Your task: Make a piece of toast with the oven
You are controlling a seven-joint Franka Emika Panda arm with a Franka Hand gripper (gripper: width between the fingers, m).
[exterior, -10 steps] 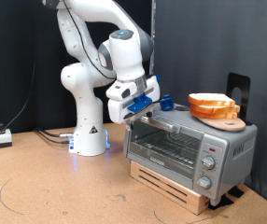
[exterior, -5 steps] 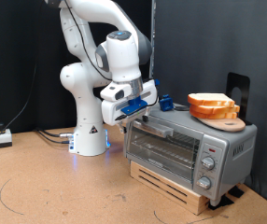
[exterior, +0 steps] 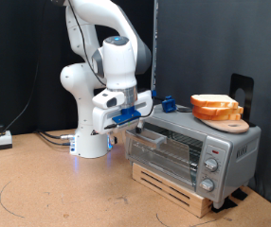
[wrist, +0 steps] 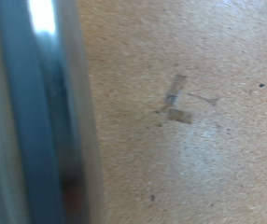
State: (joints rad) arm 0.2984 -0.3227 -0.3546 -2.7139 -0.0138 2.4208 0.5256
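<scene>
The brown, speckled board surface (exterior: 41, 189) carries everything here, and the white Franka arm (exterior: 88, 85) stands on it towards the exterior view's left. To the exterior view's right sits the boxy silver-grey countertop oven (exterior: 197, 151) with round knobs on its right panel, raised on a low wooden crate (exterior: 173, 189). Its glass door (exterior: 164, 147) looks tipped a little outward at the top, partly open, though how far is hard to judge. On the oven's roof lies a round light wooden board (exterior: 225, 121), and on that the piece of toast (exterior: 214, 104), pale with a golden-tan crust, apparently stacked with others like it.

The pincer (exterior: 135, 115) sits at the door's top edge by the grey bar handle (exterior: 147, 135); its fingers are spread, not closed on the bar. The wrist view shows only a blurred grey bar (wrist: 45, 112) running lengthwise beside the surface.

The handle's long axis runs along the door front. The toast lies up and to the exterior view's right of the pincer, well apart from it, not yet inside the oven
</scene>
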